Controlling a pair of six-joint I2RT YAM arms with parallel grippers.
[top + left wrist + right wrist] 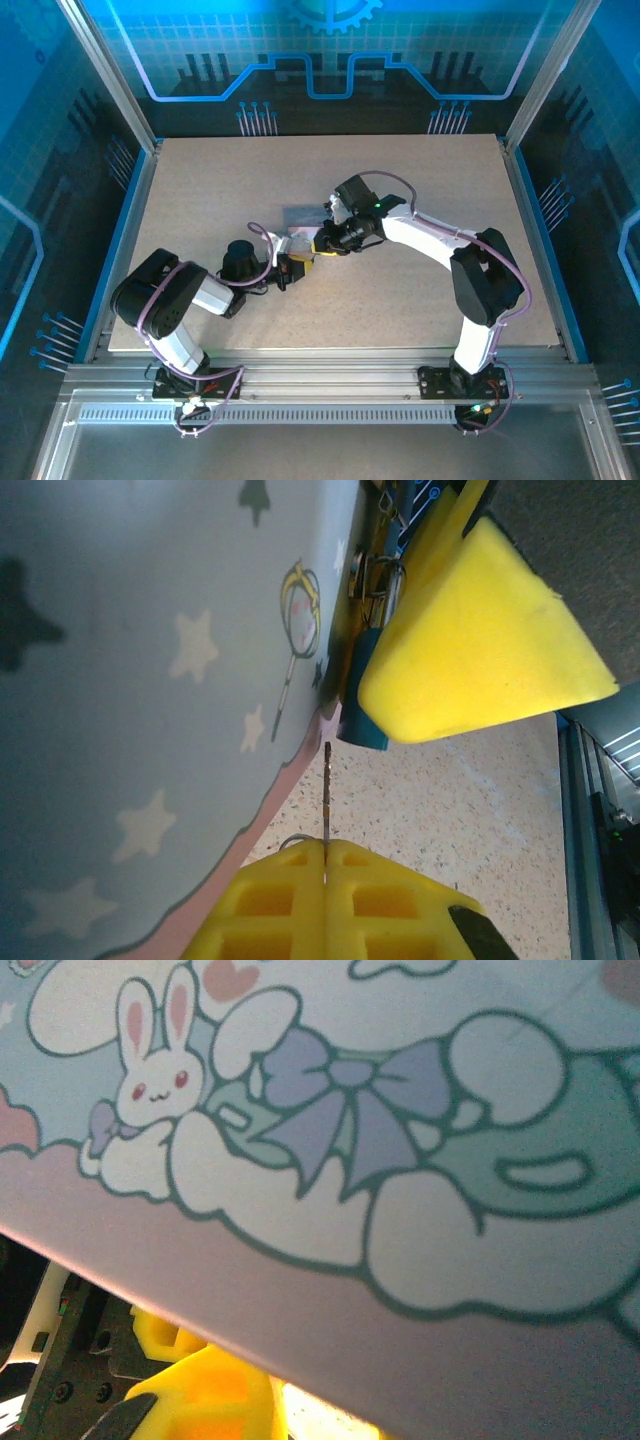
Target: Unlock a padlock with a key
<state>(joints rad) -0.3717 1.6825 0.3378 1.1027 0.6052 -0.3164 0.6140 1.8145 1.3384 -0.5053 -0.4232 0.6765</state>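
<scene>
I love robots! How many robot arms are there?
2. The left arm reaches in from the bottom left of the top view, and the right arm from the bottom right. They meet by the tin box in the middle. None seems hidden.

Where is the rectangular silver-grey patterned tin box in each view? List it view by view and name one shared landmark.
Top external: the rectangular silver-grey patterned tin box lies just left of the picture's centre.
Left wrist: its starred face covers the left half.
Right wrist: its bunny-and-bow face runs across the top and middle.
Shared landmark: yellow gripper fingers close beside the tin.
</scene>
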